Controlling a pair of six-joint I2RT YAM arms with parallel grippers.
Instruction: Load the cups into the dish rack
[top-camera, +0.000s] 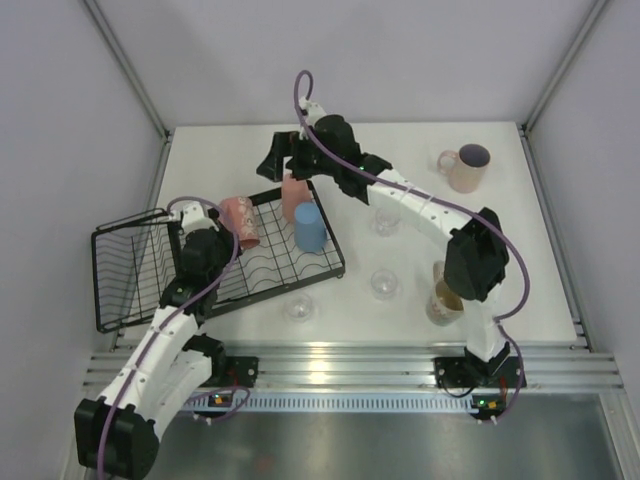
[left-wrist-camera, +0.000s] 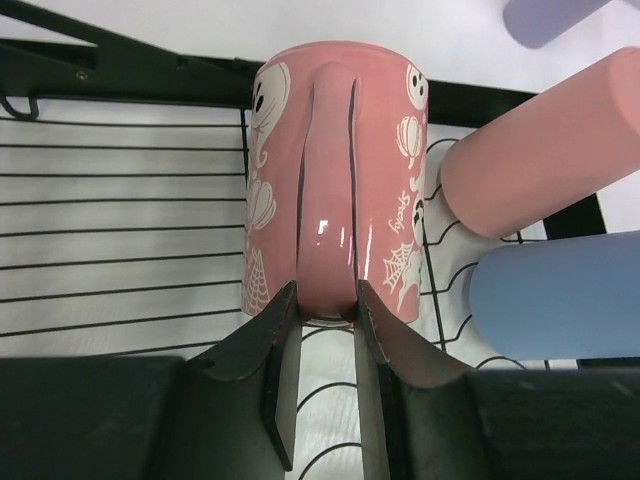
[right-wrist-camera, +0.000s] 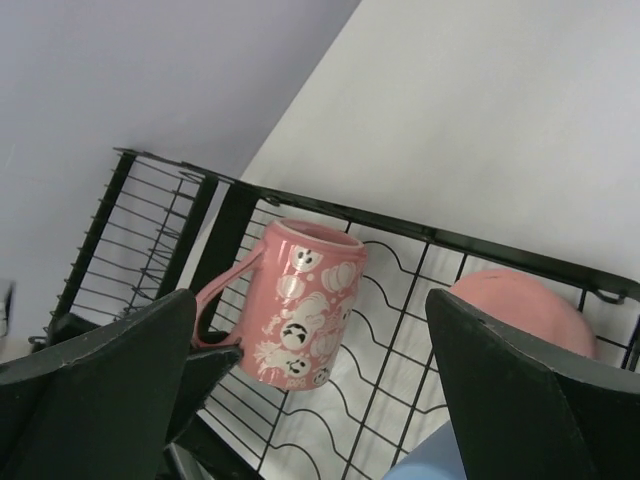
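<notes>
The left claw (left-wrist-camera: 325, 300), clenched on the handle of the pink ghost-print mug (left-wrist-camera: 340, 150), holds it straight ahead over the dish rack (left-wrist-camera: 120, 70), long axis pointing away, beside the salmon tumbler (left-wrist-camera: 540, 150); the right claw (top-camera: 282, 165) hangs released above.

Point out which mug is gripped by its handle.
The pink ghost-print mug at the dish rack: the left gripper pinches its handle. The dark-lined mug and the cream mug stand free on the table.
</notes>
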